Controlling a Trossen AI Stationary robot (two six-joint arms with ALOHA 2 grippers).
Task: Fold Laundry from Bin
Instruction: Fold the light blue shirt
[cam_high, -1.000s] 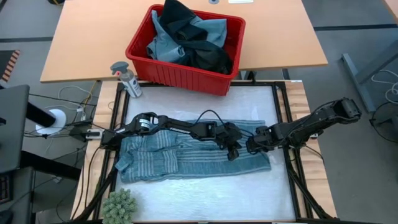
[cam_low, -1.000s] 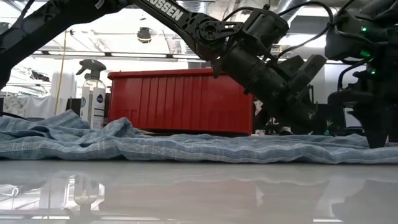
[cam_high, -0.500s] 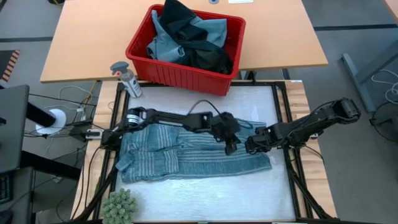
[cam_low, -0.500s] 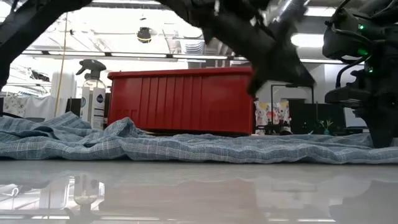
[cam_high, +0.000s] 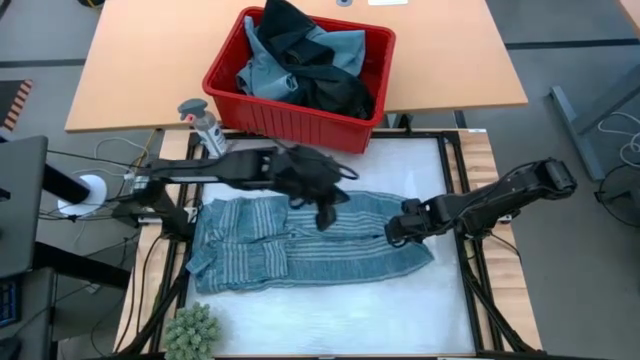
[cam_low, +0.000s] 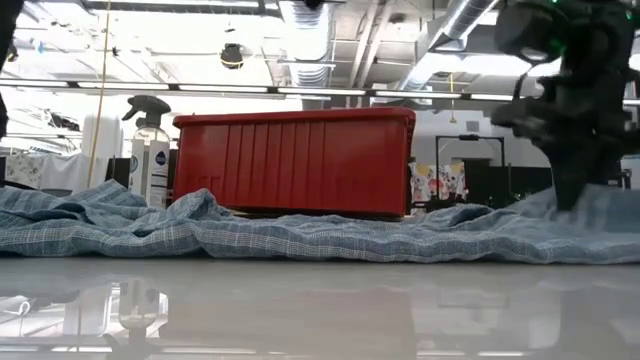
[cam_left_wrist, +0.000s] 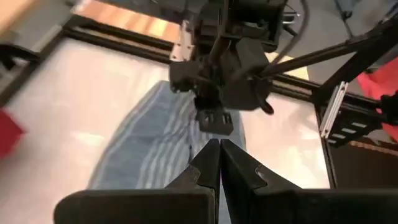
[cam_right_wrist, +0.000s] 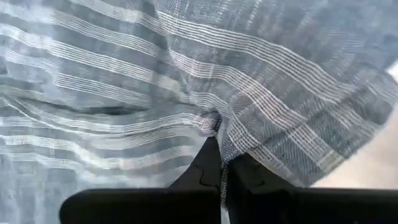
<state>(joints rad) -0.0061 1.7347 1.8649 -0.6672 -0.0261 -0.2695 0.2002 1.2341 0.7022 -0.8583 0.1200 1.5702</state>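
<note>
On the near left of the desk (cam_high: 455, 300) sits a small green plant (cam_high: 191, 331), and a spray bottle (cam_high: 203, 127) stands at the far left corner, just beside the red bin (cam_high: 262, 113). The bin still holds a heap of light blue and dark laundry (cam_high: 305, 66).

The striped garment (cam_high: 260, 250) lies spread flat across the middle of the desk, wrinkled, with one ridge raised near its left end in the low view.

The left gripper (cam_high: 322, 215) hangs over the garment's far edge, fingers pressed together and holding nothing.

The right gripper (cam_high: 392, 230) is down at the garment's right end; its fingers are closed on a pinch of striped cloth, which the wrist view shows bunching between the tips.

The cloth looks light, limp and thin. It will drape and drag rather than keep shape, so I judge it best taken at corners or hems, both ends lifted together for a clean fold.
</note>
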